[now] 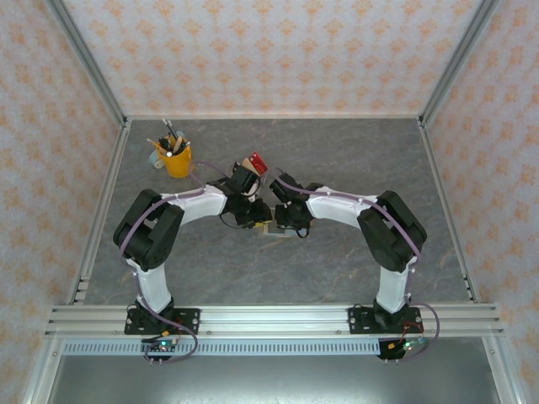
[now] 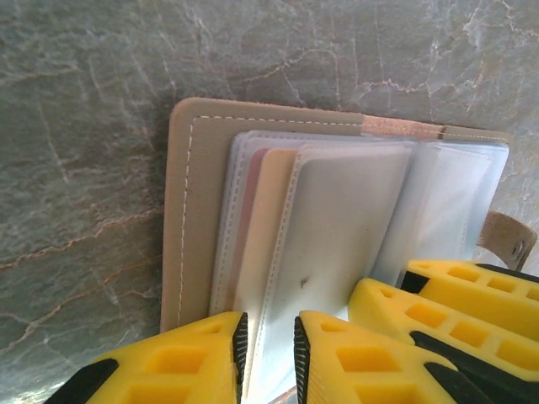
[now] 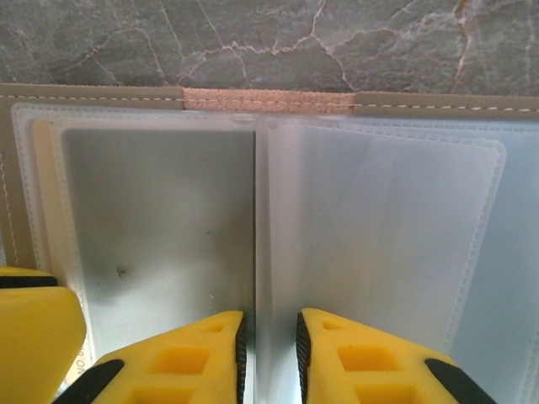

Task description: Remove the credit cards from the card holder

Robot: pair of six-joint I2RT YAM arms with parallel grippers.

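Judging progress: well under way. A red card and a tan one lie free on the tabletop [image 2: 84, 126], so by my reading some are out already.
Done: the card holder [image 2: 189, 210] lies open, tan cover down, with its clear sleeves fanned upward.
Remaining: every card still in the holder has to be slid out of its sleeve and set down.
Credit cards [image 2: 274, 202]: a yellowish one, with a reddish edge beside it, shows through the sleeves on the holder's left half. I cannot make out any others in there.
Holder's place: the middle of the tabletop, under both hands, on the near side of a small group of tan and red cards.
Left hand [image 2: 268, 353]: narrow, its yellow fingers over the sleeve stack with a pale leaf in the gap. I cannot tell whether it is clamped.
Right hand [image 3: 268, 353]: narrow, with a sleeve's edge running straight into the gap. I cannot tell whether it has a grip there either.
Surface: grey, marbled and flat, with thin pale veins.
Room: peach patterned walls [image 1: 253, 50] on three sides, with aluminium posts at the corners. A yellow cup [image 1: 177, 160] of pens stands at the back left, well apart from the holder.
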